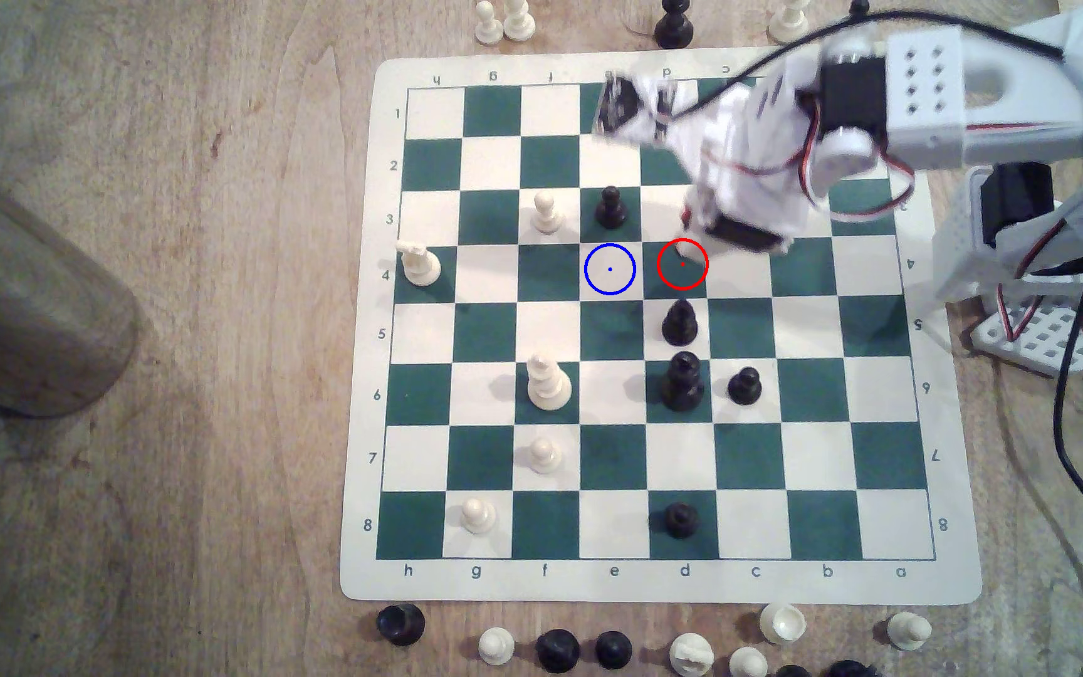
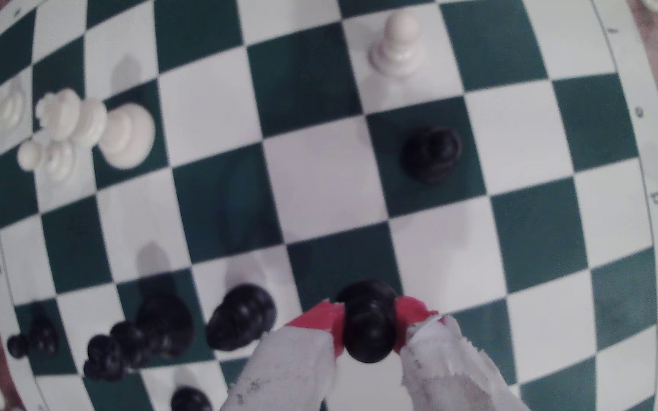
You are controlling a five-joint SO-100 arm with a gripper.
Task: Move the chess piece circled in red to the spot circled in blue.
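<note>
While your gripper [image 2: 367,322] clamps the black pawn [image 2: 367,320] between its red-tipped fingers [image 2: 319,318], the blue-ringed square [image 1: 610,269] sits bare.

Seen from the exterior view, your white arm [image 1: 747,163] reaches in from that view's right and blurs over the board [image 1: 656,582], its tip just above the red-ringed green square [image 1: 683,264]; the pawn itself cannot be made out there. The blue-ringed square lies immediately to that view's left, below a second black pawn [image 1: 610,207]. A taller black piece [image 1: 679,322] stands just below the red ring. Through the wrist view, you see the fingers pressed against both sides of the pawn above a green square.
</note>
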